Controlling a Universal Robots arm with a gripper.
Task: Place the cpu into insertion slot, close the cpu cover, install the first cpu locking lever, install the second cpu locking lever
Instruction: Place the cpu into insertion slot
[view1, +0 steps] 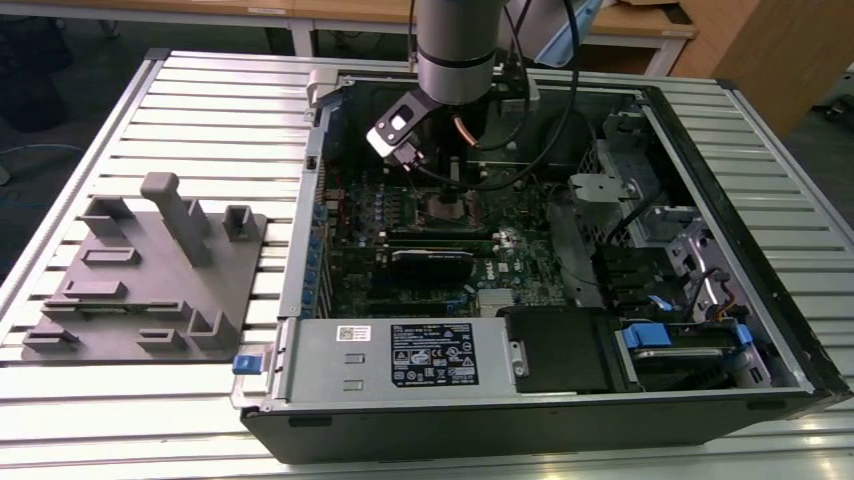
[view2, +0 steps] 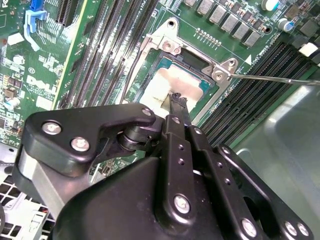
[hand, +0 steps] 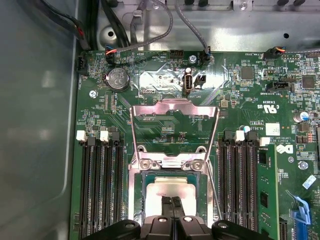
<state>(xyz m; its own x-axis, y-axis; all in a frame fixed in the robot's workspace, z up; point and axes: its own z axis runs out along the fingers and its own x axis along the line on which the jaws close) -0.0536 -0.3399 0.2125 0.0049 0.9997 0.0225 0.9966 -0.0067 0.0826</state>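
Note:
The cpu (hand: 167, 189) lies flat in the insertion slot (hand: 136, 200), its dull silver face (view2: 167, 82) up. My gripper (hand: 172, 202) is shut, with nothing between its fingers. Its narrow tip (view2: 177, 97) is over the middle of the chip, at or just above its face. The cpu cover (hand: 174, 107) stands open, hinged up at the socket's far side, and the board shows through its window. A thin wire locking lever (view2: 280, 79) sticks out unlatched beside the socket. In the exterior view the arm (view1: 454, 50) reaches down into the case above the slot (view1: 447, 210).
Black memory slots (hand: 102, 185) flank the socket on both sides. Cables (hand: 150, 20) hang near the case wall (hand: 35, 125). A black expansion card (view1: 434, 262) and the power supply (view1: 400, 355) lie nearer the front. A grey fixture block (view1: 147, 270) sits on the exterior view's left.

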